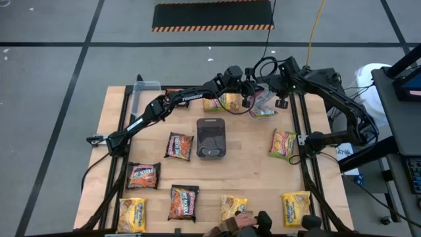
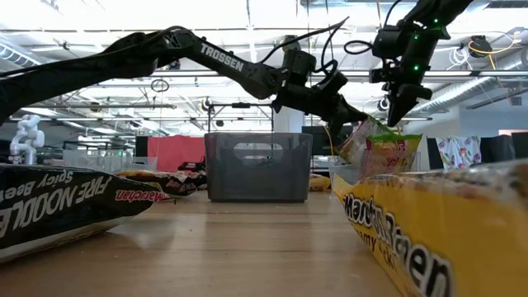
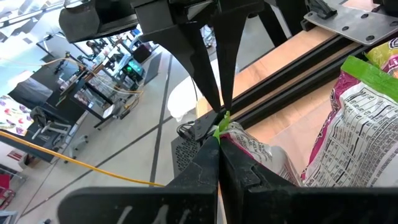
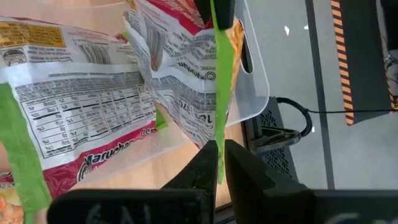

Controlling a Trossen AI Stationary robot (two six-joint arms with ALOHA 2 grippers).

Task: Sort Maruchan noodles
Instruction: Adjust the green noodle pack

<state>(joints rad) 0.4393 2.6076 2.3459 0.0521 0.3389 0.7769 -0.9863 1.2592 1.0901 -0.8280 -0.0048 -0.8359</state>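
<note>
A Maruchan noodle packet (image 2: pixel 381 150), pink and white with a green edge, hangs over the table's far right part (image 1: pixel 263 105). Both grippers are shut on it. My left gripper (image 3: pixel 217 138) reaches it from the table's left (image 1: pixel 248 92). My right gripper (image 4: pixel 217 150) comes down on it from above (image 2: pixel 398 106). A second green-edged packet (image 4: pixel 74 106) lies just below, label side up. Other packets lie flat on the table: dark ones (image 1: pixel 177 145), yellow ones (image 1: pixel 131 214) and an orange-pink one (image 1: pixel 283 143). My left gripper pinches the packet's green sealed edge (image 3: pixel 222 124) between its two fingertips, coming in almost level from the table's left. The packet hangs below the hold, crumpled. My right gripper pinches the same green edge (image 4: pixel 217 118) between its two fingers, slanting down from above right. The edge runs along the fingers, and the left fingers hold it just beyond.
A dark grey tray (image 1: pixel 210 138) stands mid-table. One clear tub (image 4: pixel 252 87) sits under the held packet, another (image 1: pixel 148 89) at the far left corner. A person's hand (image 1: pixel 243 220) rests at the near edge. A yellow packet and a dark one lie close to the low camera.
</note>
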